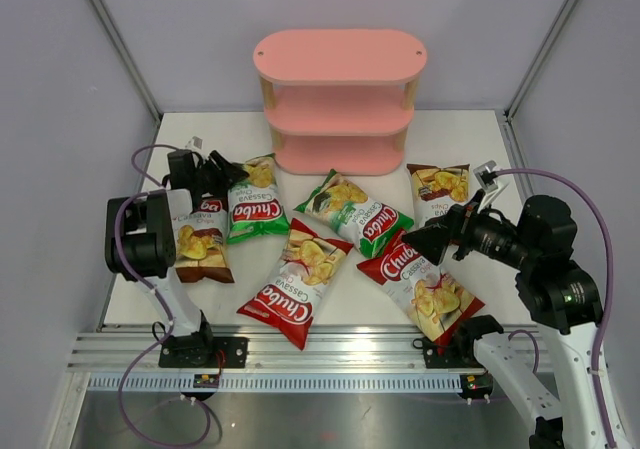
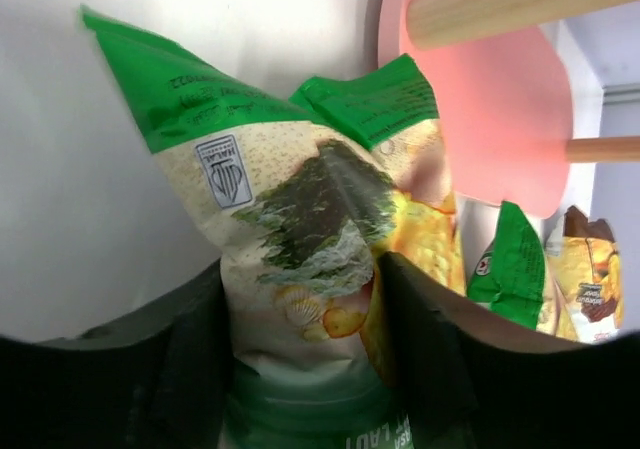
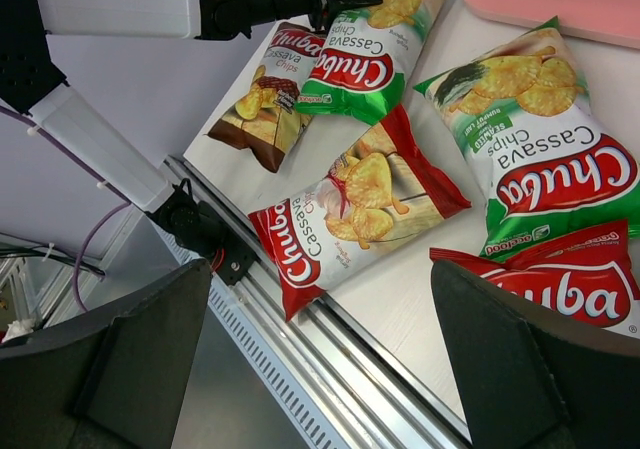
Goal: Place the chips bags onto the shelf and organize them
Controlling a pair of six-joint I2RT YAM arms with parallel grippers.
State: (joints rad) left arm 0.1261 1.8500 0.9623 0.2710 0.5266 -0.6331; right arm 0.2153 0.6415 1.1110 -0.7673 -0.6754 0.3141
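The left gripper [image 1: 235, 176] pinches the green bag [image 1: 255, 204], long axis twelve-to-six; shelf [image 1: 340, 57] at two o'clock; right gripper [image 1: 422, 243] gapes empty.

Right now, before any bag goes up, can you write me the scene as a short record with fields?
shelf: pink shelf, far centre, no bag on it
green bags: left green bag, centre green bag
red bags: centre red bag, right red bag
brown bags: left brown bag, right brown bag
left tool: shut on left green bag
right tool: open, empty, by right red bag
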